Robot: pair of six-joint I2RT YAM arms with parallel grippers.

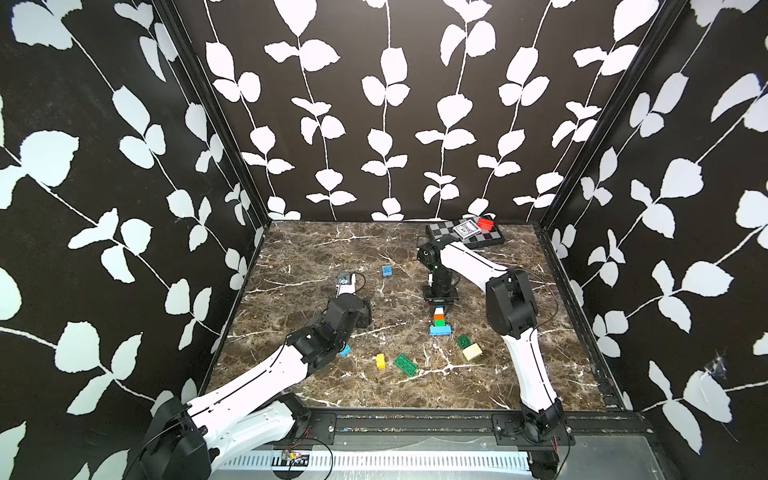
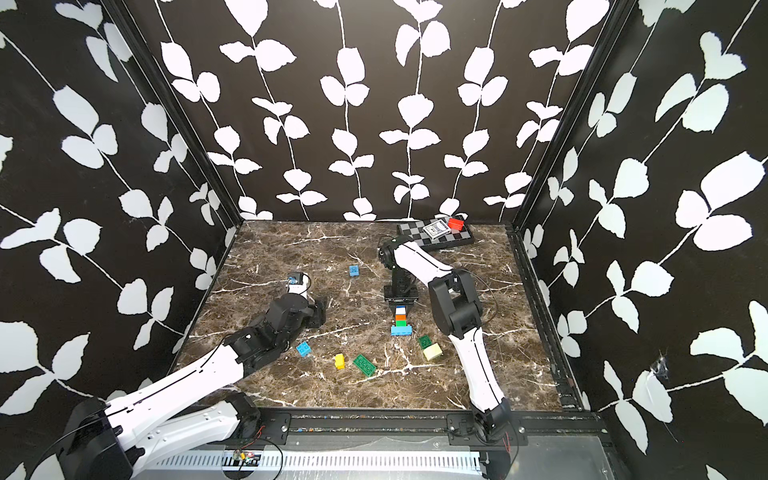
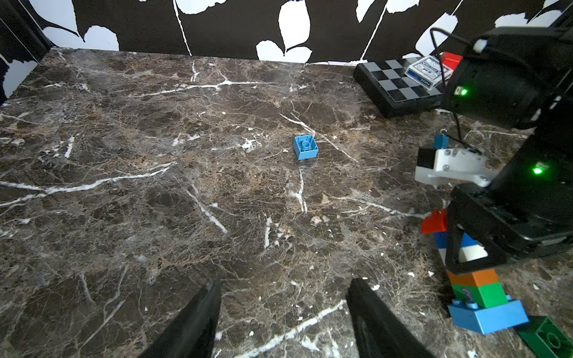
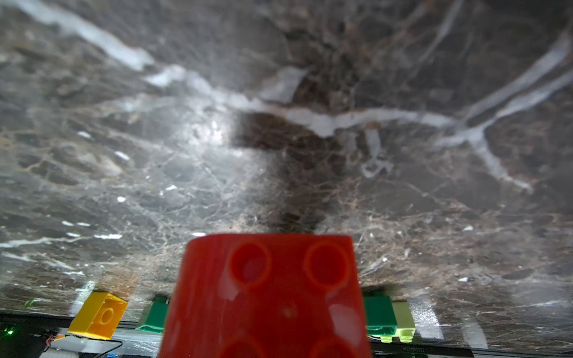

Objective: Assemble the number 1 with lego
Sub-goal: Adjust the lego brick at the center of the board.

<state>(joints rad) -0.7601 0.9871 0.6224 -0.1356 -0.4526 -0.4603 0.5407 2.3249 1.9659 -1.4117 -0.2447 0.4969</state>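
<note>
Our right hand points down at mid-frame in both top views, clamped on the red brick that caps the lego tower. Under the red one, the left wrist view shows blue, white, orange and green bricks on a wide light blue base, which rests on the table. The tower stands well apart from every table edge.

Our left hand hangs with fingers spread and nothing between them. Ahead of it, bare marble runs to a lone blue brick and on to the back wall.

In the lower middle, between tower and front rail, lie a light blue brick just beside our left arm, a yellow brick, a long green plate, and a small green brick just beside a cream brick.

A chessboard sits against the back edge at upper right, carrying a card pack and a spare red brick.
</note>
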